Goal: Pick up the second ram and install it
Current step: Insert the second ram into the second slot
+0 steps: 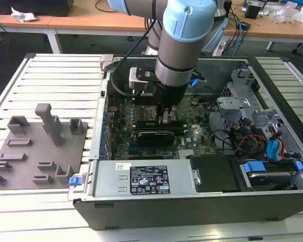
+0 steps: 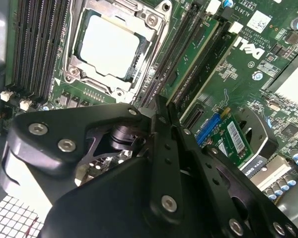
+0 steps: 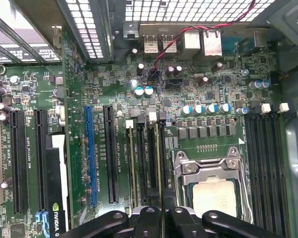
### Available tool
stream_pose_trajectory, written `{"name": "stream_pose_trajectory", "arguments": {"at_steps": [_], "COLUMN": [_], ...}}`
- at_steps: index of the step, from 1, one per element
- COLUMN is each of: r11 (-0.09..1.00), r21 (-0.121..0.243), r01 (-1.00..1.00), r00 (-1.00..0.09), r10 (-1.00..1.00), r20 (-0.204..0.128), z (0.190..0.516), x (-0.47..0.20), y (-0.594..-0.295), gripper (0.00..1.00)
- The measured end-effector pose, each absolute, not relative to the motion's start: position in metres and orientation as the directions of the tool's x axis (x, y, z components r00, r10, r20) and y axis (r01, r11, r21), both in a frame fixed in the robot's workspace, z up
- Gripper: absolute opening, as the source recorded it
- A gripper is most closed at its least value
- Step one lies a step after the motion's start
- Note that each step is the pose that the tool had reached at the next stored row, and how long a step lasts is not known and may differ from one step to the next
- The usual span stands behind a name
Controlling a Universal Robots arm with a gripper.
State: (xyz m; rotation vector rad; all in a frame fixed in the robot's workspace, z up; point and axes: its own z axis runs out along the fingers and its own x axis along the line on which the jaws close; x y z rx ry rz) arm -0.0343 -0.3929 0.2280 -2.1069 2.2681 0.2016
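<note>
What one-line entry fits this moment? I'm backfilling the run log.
stage: install | tool: low over memory slots beside CPU socket | site: inside open PC case

The arm (image 1: 184, 45) comes down steeply from above, its grey and light blue wrist pointing straight downward. The black gripper (image 1: 164, 117) hangs vertical under it. In the second wrist view the fingers (image 2: 161, 144) stand close together, almost touching at the tips.
</note>
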Motion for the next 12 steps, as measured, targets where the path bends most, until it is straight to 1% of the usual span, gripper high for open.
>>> {"name": "stream_pose_trajectory", "arguments": {"at_steps": [5,7,12], "r11": [0.070,0.070,0.069], "r21": [0.068,0.068,0.068], "r01": [-0.995,-0.995,-0.995], "r00": [-0.077,-0.077,-0.076], "r10": [-0.990,-0.991,-0.991], "r20": [-0.116,-0.108,-0.107], "z": [0.2315,0.2316,0.2307], "x": [-0.0344,-0.0344,-0.0344], "y": [-0.3929,-0.3930,-0.3929], "gripper": [0.13,0.13,0.13]}}
